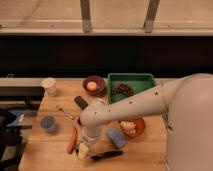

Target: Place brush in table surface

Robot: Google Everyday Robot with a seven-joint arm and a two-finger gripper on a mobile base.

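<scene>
The brush (107,155) lies on the table surface (50,150) near its front edge. Its black handle points right and its pale head (83,151) is at the left end. My gripper (86,146) hangs at the end of the white arm (130,107), low over the brush's head and right beside the orange carrot (72,140). Whether it touches the brush is hidden by the wrist.
A green tray (131,80) with dark fruit and a dark bowl (93,84) stand at the back. A white cup (49,86), a blue cup (48,123), a black block (81,102), an orange plate (133,127) and a blue object (116,137) surround the arm.
</scene>
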